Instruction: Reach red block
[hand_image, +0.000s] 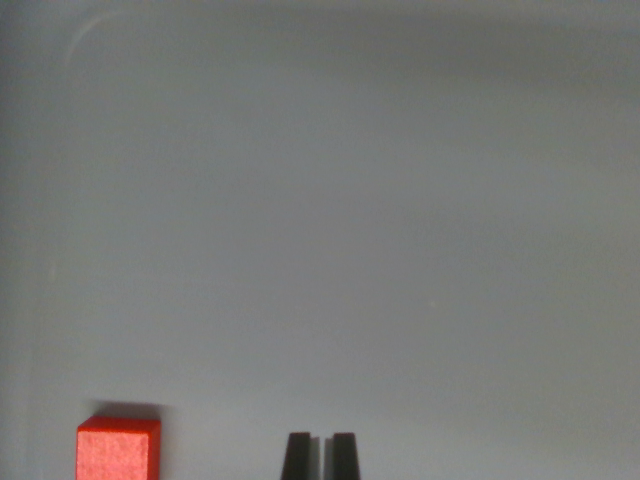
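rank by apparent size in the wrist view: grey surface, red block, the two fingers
1. grey surface, fills the view.
2. red block, cut off at the bottom edge.
3. fingers, only the tips show, both alike; nearness to the camera makes true size unsure.

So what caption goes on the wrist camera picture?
Nearly closed jaws of the gripper at the bottom edge, apart from the red block to the wrist view's left.

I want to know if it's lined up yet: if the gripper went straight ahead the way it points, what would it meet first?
Nothing but the bare grey surface, as far as this view shows. The gripper points up the picture, while the red block sits off to the wrist view's left, outside that line.
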